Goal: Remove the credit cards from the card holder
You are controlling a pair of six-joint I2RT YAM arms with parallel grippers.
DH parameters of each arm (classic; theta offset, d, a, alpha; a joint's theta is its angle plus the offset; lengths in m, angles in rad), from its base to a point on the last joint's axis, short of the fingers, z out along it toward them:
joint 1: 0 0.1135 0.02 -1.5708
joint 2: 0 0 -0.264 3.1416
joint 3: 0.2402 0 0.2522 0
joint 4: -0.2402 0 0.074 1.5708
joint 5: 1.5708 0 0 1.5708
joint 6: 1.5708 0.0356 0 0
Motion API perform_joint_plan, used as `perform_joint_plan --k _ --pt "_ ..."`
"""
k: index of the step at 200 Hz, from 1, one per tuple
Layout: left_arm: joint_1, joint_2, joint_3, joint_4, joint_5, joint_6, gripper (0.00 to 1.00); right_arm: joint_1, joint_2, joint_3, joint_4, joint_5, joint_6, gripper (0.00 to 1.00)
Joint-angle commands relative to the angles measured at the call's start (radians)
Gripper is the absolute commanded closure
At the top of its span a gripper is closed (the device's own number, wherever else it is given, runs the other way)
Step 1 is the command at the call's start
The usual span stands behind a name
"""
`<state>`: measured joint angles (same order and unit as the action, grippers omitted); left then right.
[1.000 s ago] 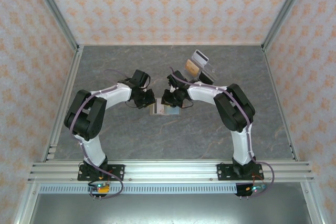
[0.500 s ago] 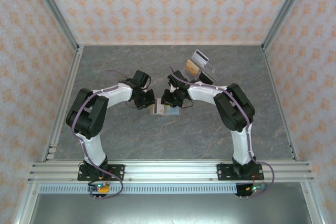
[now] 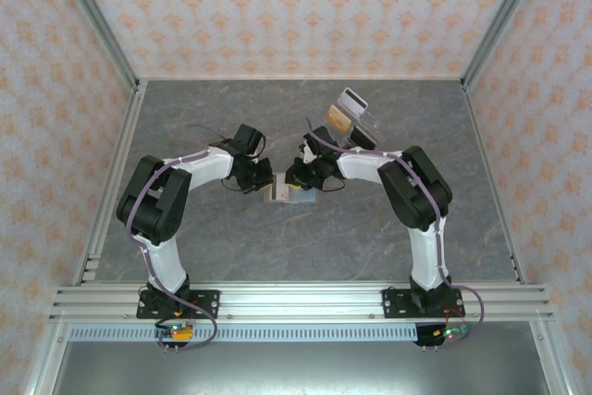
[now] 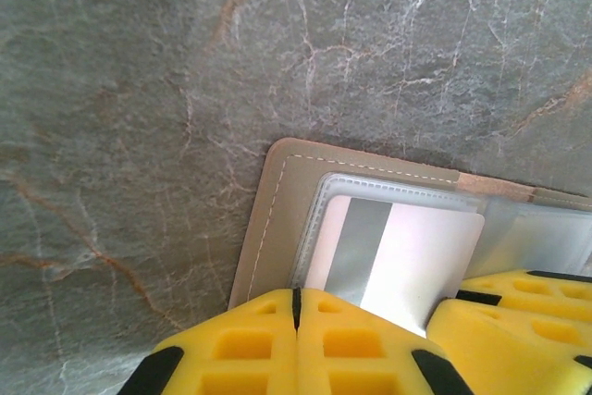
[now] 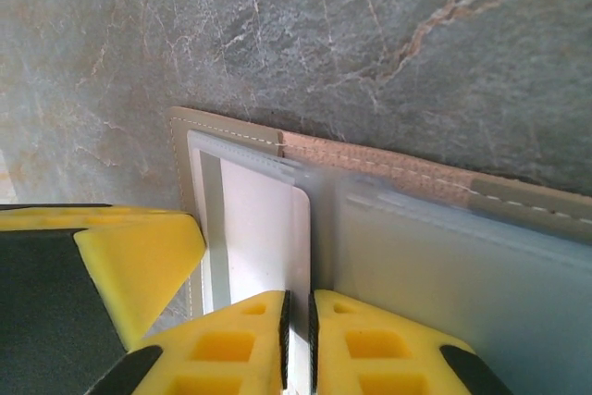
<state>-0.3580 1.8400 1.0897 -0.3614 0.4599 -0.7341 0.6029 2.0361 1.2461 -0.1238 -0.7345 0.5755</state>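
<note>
I am watching the right claw (image 5: 298,310) holding its yellow pads open around the near edge of the whitish-pink card (image 5: 264,228). A thin white strip of that card is showing in the slit between them. The card is lying partly inside a clear sleeve (image 5: 444,256) on the opened card holder (image 5: 388,168), with its corner poking past the sleeve's edge.

The left claw (image 4: 296,301) is sitting clenched, pads pressed flat together with nothing between them. Its tips are resting over the near edge of the card holder's taupe panel. I cannot tell whether they are actually bearing down on it. From that wrist I am seeing the same card with a grey stripe running down it. Both yellow fingers of the right claw are crowding in at the lower right.

From above, the two claws are meeting nose to nose over the card holder, which is lying flat near the middle of the desk (image 3: 277,247), well clear of every edge.

Further out, a clear stand (image 3: 359,110) is standing toward the desk's far edge, right of centre. An orange-yellow card (image 3: 340,120) is resting against its left side, though it is too small for me to say more.
</note>
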Motion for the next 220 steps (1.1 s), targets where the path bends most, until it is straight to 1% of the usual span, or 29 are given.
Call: perform_joint_plan --k 1,21,48,75,159,220 --pt "0.003 0.033 -0.031 -0.027 -0.039 -0.007 1.00 0.002 -0.032 -0.029 0.082 -0.037 0.009 0.85" --pt "0.006 0.034 -0.034 -0.026 -0.039 -0.006 1.00 -0.001 -0.052 -0.048 0.099 -0.038 0.005 0.85" --pt "0.011 0.033 -0.046 -0.015 -0.034 -0.008 1.00 -0.007 -0.080 -0.096 0.189 -0.077 0.026 0.85" --pt "0.015 0.036 -0.052 -0.005 -0.021 -0.010 1.00 -0.007 -0.092 -0.106 0.223 -0.096 0.032 0.88" --pt "0.021 0.031 -0.055 -0.008 -0.020 -0.010 1.00 -0.022 -0.108 -0.131 0.205 -0.053 0.035 0.94" --pt "0.022 0.019 -0.060 -0.004 -0.012 -0.010 0.99 -0.031 -0.107 -0.129 0.094 -0.003 -0.014 0.95"
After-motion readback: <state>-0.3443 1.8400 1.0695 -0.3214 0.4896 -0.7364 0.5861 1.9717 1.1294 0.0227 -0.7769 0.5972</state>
